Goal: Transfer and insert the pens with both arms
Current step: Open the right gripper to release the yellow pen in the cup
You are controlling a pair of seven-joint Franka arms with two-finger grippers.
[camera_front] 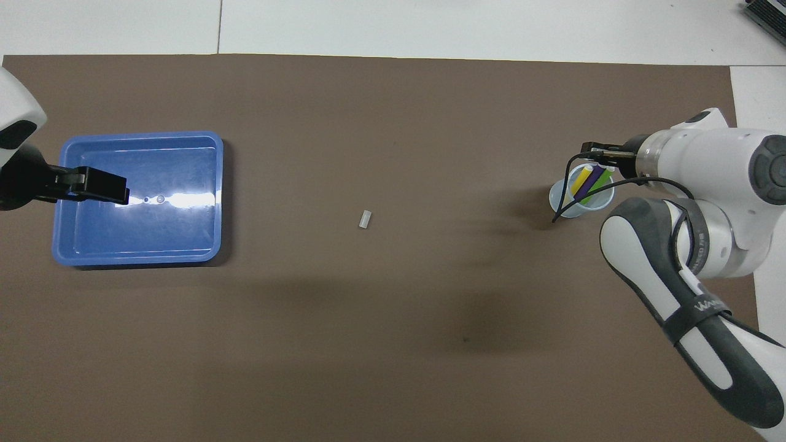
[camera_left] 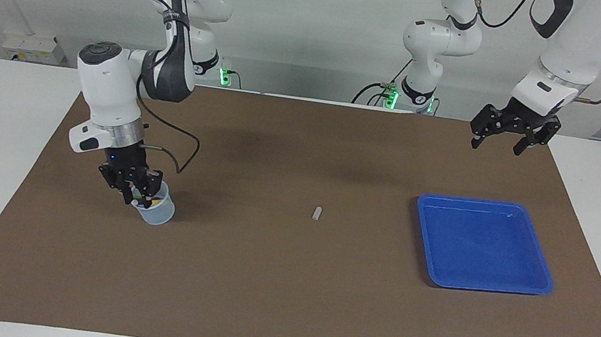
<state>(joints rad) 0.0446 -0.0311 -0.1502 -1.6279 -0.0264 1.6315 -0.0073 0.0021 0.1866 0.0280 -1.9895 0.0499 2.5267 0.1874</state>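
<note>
Pens [camera_front: 588, 182], yellow, purple, green: leaning together in clear cup [camera_left: 156, 210] at the right arm's end of the table, right gripper [camera_left: 134, 190] at cup mouth, jaws partly open; left gripper [camera_left: 507, 140] waiting wide, holding nothing, above blue tray [camera_left: 537, 243].

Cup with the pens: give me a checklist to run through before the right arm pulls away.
1. All three pens in the cup: yellow pen, purple pen, green pen lean inside. Ok.
2. Cup upright on the mat. Ok.
3. Right claw let go of the pens: it sits at the cup's rim. Cannot tell.
4. Left claw open, waiting above the mat's edge. Ok.
5. Blue tray emptied of pens. Ok.
6. Small loose cap lying mid-mat. Not ok.
</note>
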